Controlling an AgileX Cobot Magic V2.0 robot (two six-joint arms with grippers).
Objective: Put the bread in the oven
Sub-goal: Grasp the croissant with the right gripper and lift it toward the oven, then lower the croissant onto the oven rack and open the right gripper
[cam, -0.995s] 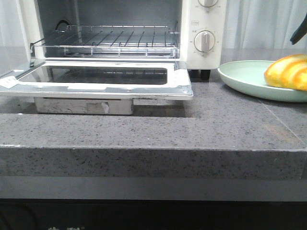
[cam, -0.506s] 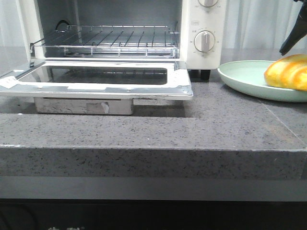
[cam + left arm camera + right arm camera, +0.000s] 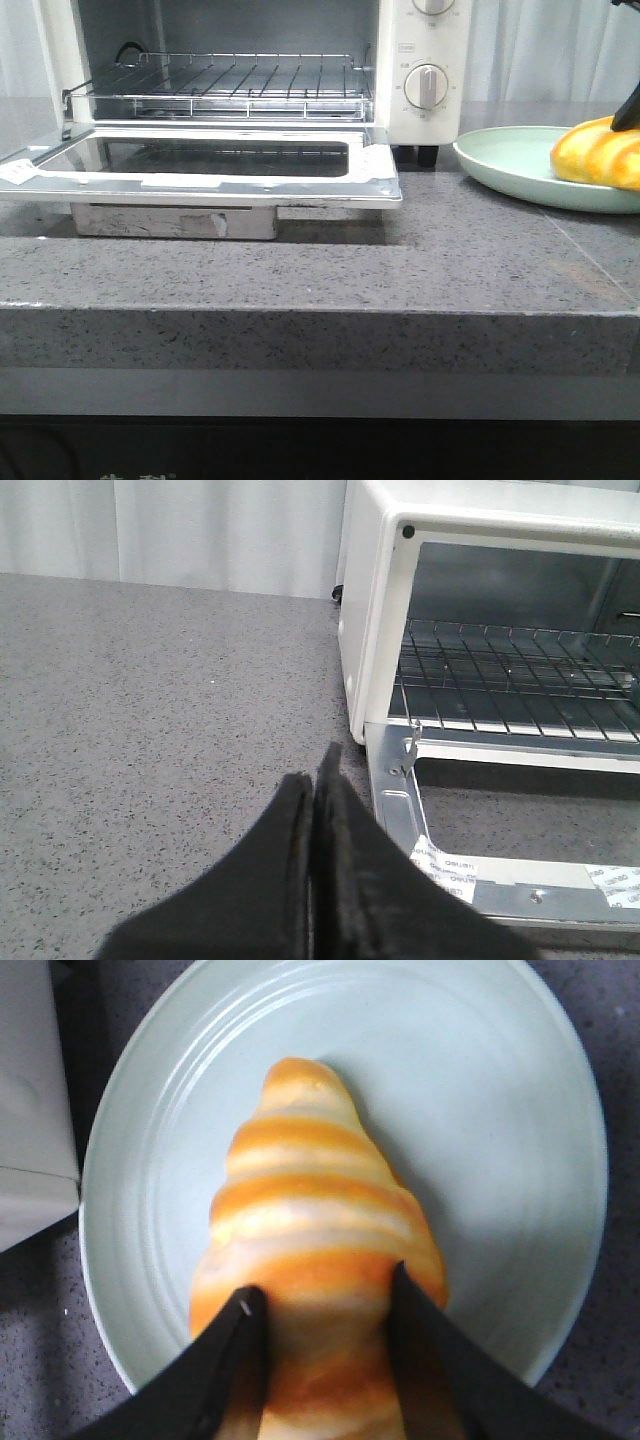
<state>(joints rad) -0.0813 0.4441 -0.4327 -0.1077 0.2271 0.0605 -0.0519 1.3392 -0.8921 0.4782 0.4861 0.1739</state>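
Note:
The bread (image 3: 315, 1210), a glossy golden roll with paler stripes, lies on a pale green plate (image 3: 480, 1110); both also show at the right edge of the front view, the bread (image 3: 598, 152) on the plate (image 3: 505, 160). My right gripper (image 3: 322, 1295) is open, its two black fingers straddling the bread's near end, the tips against its sides. In the front view only a black finger (image 3: 630, 105) shows above the bread. The white oven (image 3: 425, 60) stands at the back left with its glass door (image 3: 210, 180) dropped open and its wire rack (image 3: 230, 80) bare. My left gripper (image 3: 315, 775) is shut and empty beside the door's left corner.
The oven's open door (image 3: 500, 880) juts out over the grey speckled counter (image 3: 450, 260) toward its front edge. The plate sits just right of the oven's black foot (image 3: 427, 155). A white curtain (image 3: 200, 530) hangs behind the counter.
My right gripper has come down from the upper right to the bread on the plate. The bread, the oven and the left arm have not moved.

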